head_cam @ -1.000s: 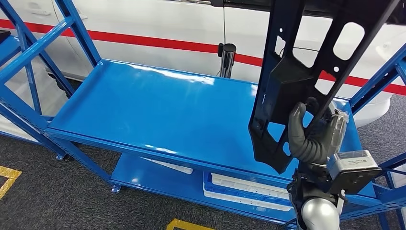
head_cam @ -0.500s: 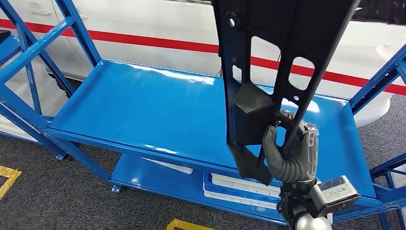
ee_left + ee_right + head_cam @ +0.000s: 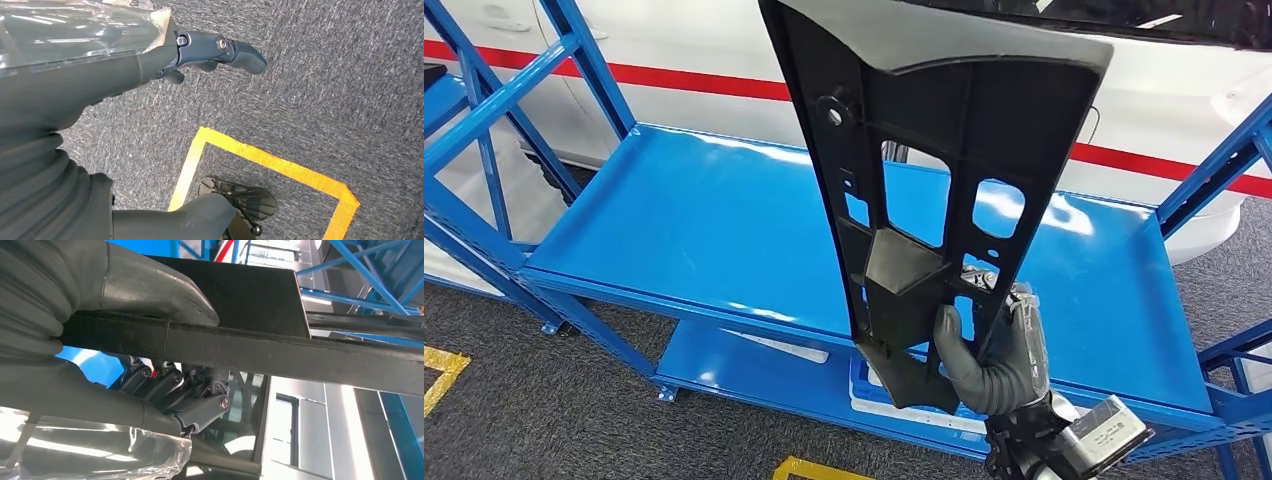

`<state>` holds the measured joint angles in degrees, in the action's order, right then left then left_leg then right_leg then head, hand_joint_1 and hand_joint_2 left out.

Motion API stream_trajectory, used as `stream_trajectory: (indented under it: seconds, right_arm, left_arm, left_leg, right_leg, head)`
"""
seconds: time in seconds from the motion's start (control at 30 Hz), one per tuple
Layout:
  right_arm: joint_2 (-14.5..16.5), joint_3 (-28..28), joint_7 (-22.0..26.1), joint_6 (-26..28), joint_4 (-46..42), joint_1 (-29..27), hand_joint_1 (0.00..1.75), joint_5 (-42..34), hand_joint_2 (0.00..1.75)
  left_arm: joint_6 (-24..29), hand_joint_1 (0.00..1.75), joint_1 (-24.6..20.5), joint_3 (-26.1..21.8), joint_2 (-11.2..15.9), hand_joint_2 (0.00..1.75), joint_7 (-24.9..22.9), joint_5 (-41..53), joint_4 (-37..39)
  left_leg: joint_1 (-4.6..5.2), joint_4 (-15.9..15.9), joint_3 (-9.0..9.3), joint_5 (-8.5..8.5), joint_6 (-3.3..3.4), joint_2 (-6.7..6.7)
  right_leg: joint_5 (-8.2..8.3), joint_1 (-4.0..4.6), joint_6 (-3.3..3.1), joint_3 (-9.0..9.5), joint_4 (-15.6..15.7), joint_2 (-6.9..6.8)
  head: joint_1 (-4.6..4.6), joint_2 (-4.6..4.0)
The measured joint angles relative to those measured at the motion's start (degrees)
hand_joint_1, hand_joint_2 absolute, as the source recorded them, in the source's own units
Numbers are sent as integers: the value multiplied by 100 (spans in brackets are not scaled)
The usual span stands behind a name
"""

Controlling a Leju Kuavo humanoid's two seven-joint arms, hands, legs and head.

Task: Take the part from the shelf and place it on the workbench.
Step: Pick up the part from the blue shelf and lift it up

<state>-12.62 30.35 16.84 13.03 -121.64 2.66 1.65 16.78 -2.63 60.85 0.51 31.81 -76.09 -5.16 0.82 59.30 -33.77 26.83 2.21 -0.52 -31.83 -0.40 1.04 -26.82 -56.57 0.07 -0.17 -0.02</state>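
Part: large flat black moulded panel with cut-out windows and a raised wedge-shaped boss; held upright above the front right of the shelf, clear of its surface, leaning slightly toward the left.
Part, top: runs out past the upper frame border, so full length hidden.
Part, close up: seen edge-on as a dark bar across the right wrist view, a broad black face behind it.
Right hand: wrapped around the lower end of the part, thumb across the near face, fingers curled behind the edge; firm grip, no gap visible.
Right wrist: grey camera block just below the hand, partly cut off at the lower border.
Left hand: hanging over the floor, holding nothing, dark fingers stretched out and apart from the thick thumb.
Shelf: blue metal deck, bare and glossy, raised lip along the front and left edges; open run of surface to the left of the part.
Shelf frame: blue diagonal braces at the left, another set at the right edge, well clear of the part's right side.
Lower tier: blue tray with white pieces under the deck, partly hidden by the part and hand.
Behind the shelf: white vehicle body with a red stripe.
Floor: dark grey carpet with yellow tape corner.
Hard to make out: small holes and fastener points on the part.
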Motion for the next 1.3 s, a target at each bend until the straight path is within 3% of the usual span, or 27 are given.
stream_trajectory:
  seconds: [0.07,0.13,0.23,0.3,0.33,0.4,0.43,0.5,0.6,0.67,0.73,0.77,0.8,0.83,0.87,0.93,1.0,1.07,1.13,1.17,1.23,1.27,1.3]
  right_arm:
    - [-9,56,31,1,39,36,175,-65,175]
    - [-15,102,46,10,76,102,175,-92,175]
    - [-25,156,49,33,145,175,175,-113,175]
    - [-30,183,46,46,199,199,175,-119,175]
    - [-32,194,51,52,222,213,175,-121,175]
    - [-34,224,82,75,258,231,175,-134,175]
    - [-34,242,108,93,274,232,175,-148,175]
    - [-35,277,158,139,299,230,175,-174,175]
    - [-33,308,193,173,324,241,175,-186,175]
    - [-31,335,202,184,336,254,175,-184,175]
    - [-27,368,208,205,349,259,175,-189,175]
    - [-26,385,213,220,358,259,175,-204,175]
    - [-26,400,225,234,369,259,175,-228,175]
    - [-26,414,242,247,379,258,175,-259,175]
    - [-26,423,261,254,385,258,175,-289,175]
    - [-25,433,288,262,387,257,175,-324,175]
    - [-23,437,295,264,387,259,175,-336,175]
    - [-22,442,299,270,387,261,175,-341,175]
    - [-25,446,313,285,390,263,175,-353,175]
    - [-27,449,328,303,391,265,175,-364,175]
    - [-28,457,364,344,396,263,175,-398,175]
    - [-29,461,381,369,398,257,175,-418,175]
    - [-29,463,396,393,401,251,175,-442,175]
  left_arm:
    - [-2,0,9,0,1,175,-2,-39,0]
    - [5,0,11,0,-1,175,-5,-63,1]
    - [25,0,12,0,-1,175,-11,-80,2]
    - [46,0,16,-1,-1,175,-22,-102,2]
    - [55,0,19,-2,-1,175,-27,-113,2]
    - [70,0,25,-1,-1,175,-29,-132,3]
    - [81,0,27,-1,2,175,-31,-146,5]
    - [108,0,32,-2,6,175,-38,-173,10]
    - [127,0,51,-1,4,175,-49,-190,12]
    - [140,0,60,0,1,175,-57,-204,12]
    - [168,0,62,-1,-1,175,-73,-233,11]
    - [184,0,62,-1,-2,175,-85,-251,11]
    - [200,0,63,-1,-3,175,-96,-269,11]
    - [214,0,64,-1,-4,175,-102,-282,11]
    - [223,0,64,-1,-6,175,-98,-292,11]
    - [236,0,62,-2,-7,175,-90,-300,11]
    - [244,0,61,-1,-8,175,-85,-303,13]
    - [249,0,65,-1,-10,175,-80,-304,14]
    - [249,0,63,-2,-15,175,-75,-305,15]
    - [248,0,62,-2,-18,175,-71,-305,15]
    - [246,0,62,-2,-29,175,-63,-309,15]
    - [244,0,66,-2,-33,175,-62,-313,15]
    - [241,0,69,-2,-38,175,-62,-317,15]
  left_leg:
    - [-9,-39,11,-29,47,8]
    - [-51,-101,29,-84,103,25]
    - [-80,-125,20,-108,125,38]
    - [-85,-123,11,-116,111,37]
    - [-92,-122,11,-122,99,35]
    - [-109,-117,8,-137,50,28]
    - [-110,-112,-7,-148,11,20]
    - [-95,-85,-34,-172,-65,6]
    - [-132,-25,-95,-152,-161,0]
    - [-169,296,-234,173,-213,18]
    - [-173,967,-458,670,-236,31]
    - [-173,1280,-539,825,-239,31]
    - [-172,1448,-546,862,-229,31]
    - [-168,1417,-455,791,-204,31]
    - [-158,1179,-261,649,-164,30]
    - [-113,398,271,430,-52,28]
    - [-53,-84,567,380,14,31]
    - [-8,-172,564,323,49,39]
    - [-21,-269,520,193,100,71]
    - [-38,-314,477,116,121,88]
    - [-49,-334,357,-4,132,105]
    - [-50,-329,281,-61,123,111]
    - [-54,-326,200,-118,109,118]
  right_leg:
    - [-8,-9,39,11,-8,-1]
    - [-149,-10,47,-76,-235,-3]
    - [-603,-32,18,-614,-1295,-3]
    - [-645,-53,86,-868,-1727,-4]
    - [-521,-72,150,-845,-1625,-5]
    - [-139,-134,286,-542,-886,-12]
    - [32,-137,305,-382,-549,0]
    - [191,-128,242,-252,-209,32]
    - [252,-112,58,-337,-212,56]
    - [324,-110,-81,-414,-204,47]
    - [393,-62,-188,-501,-207,31]
    - [427,-35,-217,-550,-209,23]
    - [460,-7,-234,-596,-211,16]
    - [494,19,-243,-639,-212,12]
    - [526,41,-243,-674,-213,11]
    - [584,74,-229,-720,-213,10]
    - [637,65,-177,-733,-209,-4]
    - [701,42,-97,-740,-194,-17]
    - [632,44,-62,-798,-270,-15]
    - [481,47,-76,-872,-421,-12]
    - [23,17,-125,-1072,-1007,-8]
    - [-153,-5,-120,-1150,-1343,-8]
    - [-228,-29,-81,-1174,-1584,-8]
  head:
    - [-2,0]
    - [9,0]
    - [35,0]
    - [37,0]
    - [38,0]
    - [45,0]
    - [48,0]
    - [45,0]
    - [19,0]
    - [-2,0]
    - [-18,0]
    - [-20,0]
    - [-17,0]
    - [-18,0]
    - [-17,0]
    - [-13,0]
    - [-13,0]
    - [-17,0]
    - [-19,0]
    - [-11,1]
    - [3,1]
    - [16,1]
    - [21,0]
